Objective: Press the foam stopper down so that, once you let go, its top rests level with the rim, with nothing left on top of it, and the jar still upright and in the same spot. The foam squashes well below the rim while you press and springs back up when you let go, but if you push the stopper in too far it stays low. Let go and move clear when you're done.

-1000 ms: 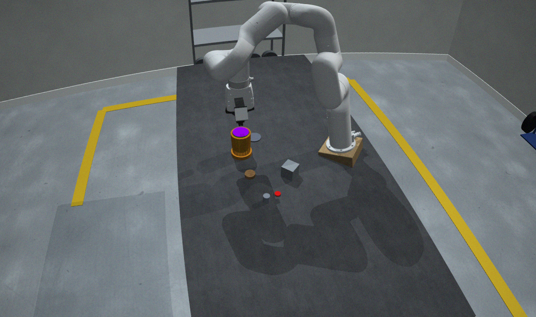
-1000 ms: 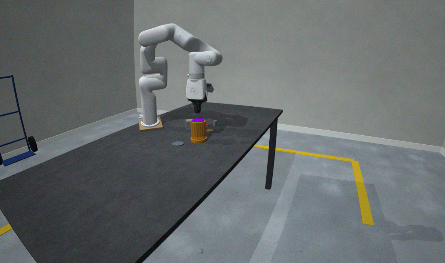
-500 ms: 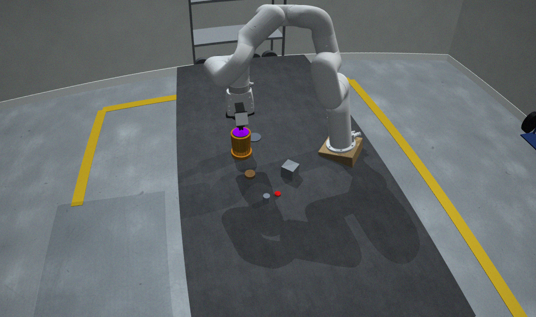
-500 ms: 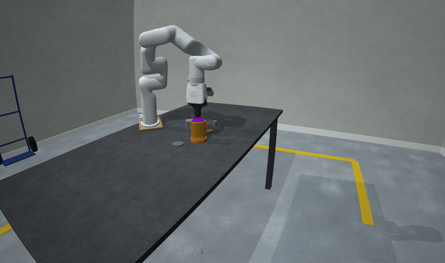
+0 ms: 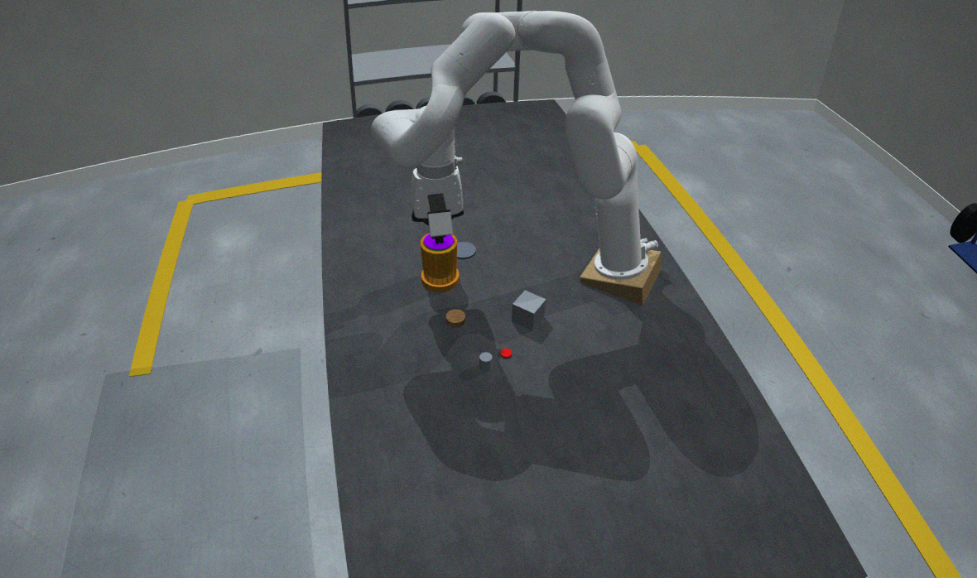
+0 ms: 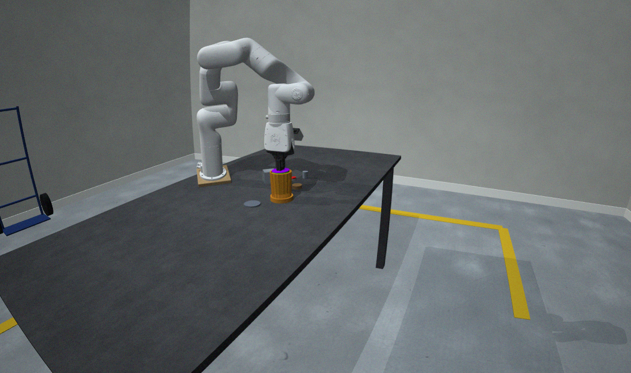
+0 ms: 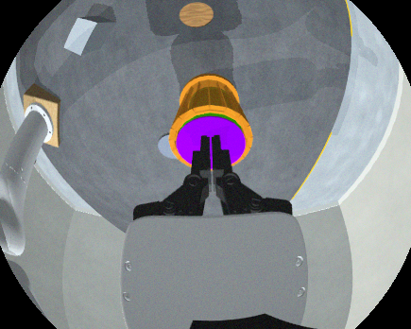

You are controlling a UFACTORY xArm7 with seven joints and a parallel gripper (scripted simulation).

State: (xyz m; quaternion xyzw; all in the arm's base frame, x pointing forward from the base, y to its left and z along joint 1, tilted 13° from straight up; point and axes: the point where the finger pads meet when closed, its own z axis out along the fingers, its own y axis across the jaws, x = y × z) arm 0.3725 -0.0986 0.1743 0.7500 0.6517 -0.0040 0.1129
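Observation:
An orange ribbed jar [image 5: 440, 265] [image 6: 281, 186] [image 7: 209, 96] stands upright on the dark table. The foam stopper, with a purple top [image 5: 429, 243] [image 6: 274, 170] [image 7: 189, 137], sits in its mouth. A thin green edge of the stopper shows at the far side in the wrist view. My gripper [image 5: 439, 240] [image 6: 280, 169] [image 7: 211, 147] is shut and empty, pointing down over the middle of the stopper. Its fingertips are at the purple top and look to be touching it. The fingers hide part of the top, and I cannot tell exactly how high it sits against the rim.
A flat grey-blue disc [image 5: 464, 249] [image 6: 252, 203] [image 7: 166, 146] lies beside the jar. A wooden disc [image 5: 455, 316] [image 6: 297, 185] [image 7: 196, 14], a grey block [image 5: 528, 307] [image 7: 80, 36], a small grey cylinder [image 5: 485, 358] [image 6: 305, 174] and a red disc [image 5: 506, 352] also lie on the table.

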